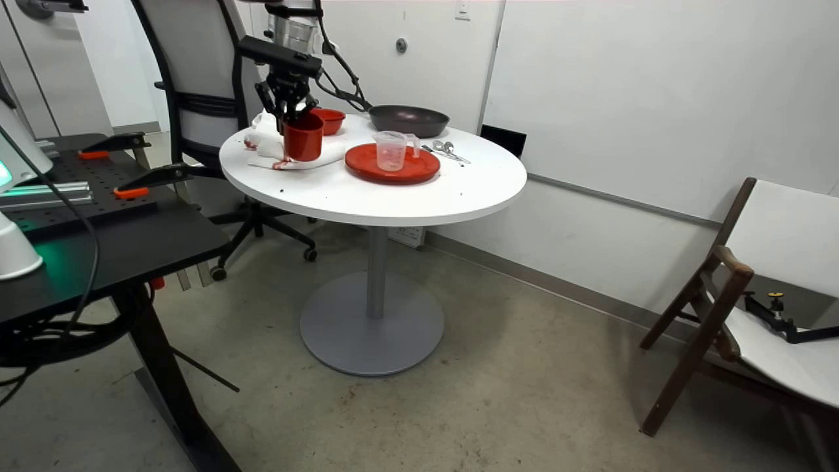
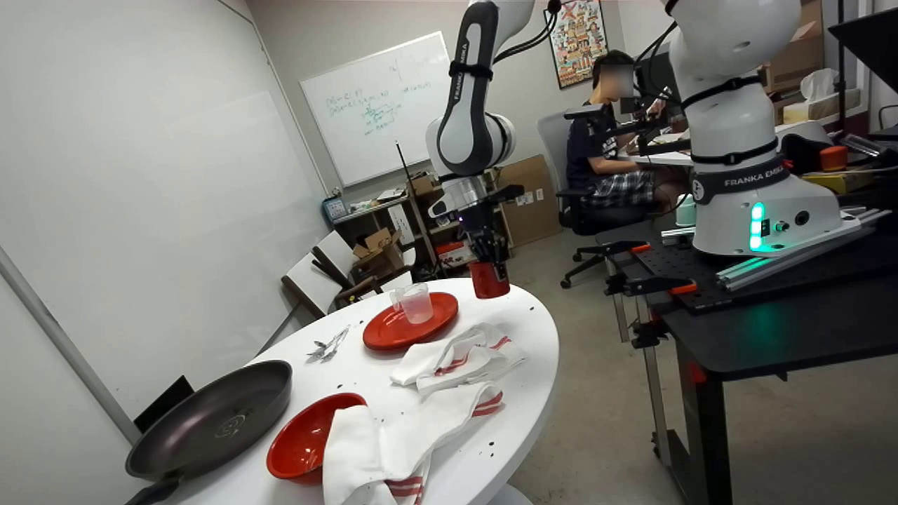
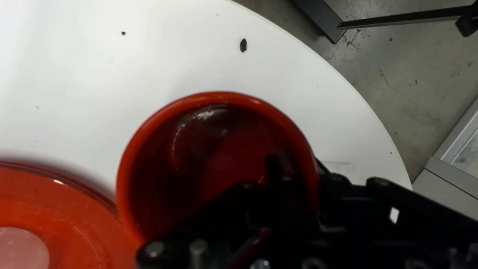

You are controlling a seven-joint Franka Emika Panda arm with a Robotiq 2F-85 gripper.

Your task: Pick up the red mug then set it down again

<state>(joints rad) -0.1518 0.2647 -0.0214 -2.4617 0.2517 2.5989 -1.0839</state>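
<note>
Over there the Robotiq gripper (image 3: 303, 171) has the red mug (image 1: 304, 141) pinched by its rim wall, upright above the round white table (image 1: 472, 183), presumably so its base lands flat.

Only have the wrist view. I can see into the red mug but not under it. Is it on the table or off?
Observer: Off. Both exterior views taken together put the red mug above the white table.
Operator: Copy. Lower left, what's that on the red plate? Cut off in my frame.
Observer: A clear measuring cup, standing upright.
Operator: Anything soft out of my frame?
Observer: Yes, crumpled white cloth with red stripes, lying on the table in an exterior view.
</note>
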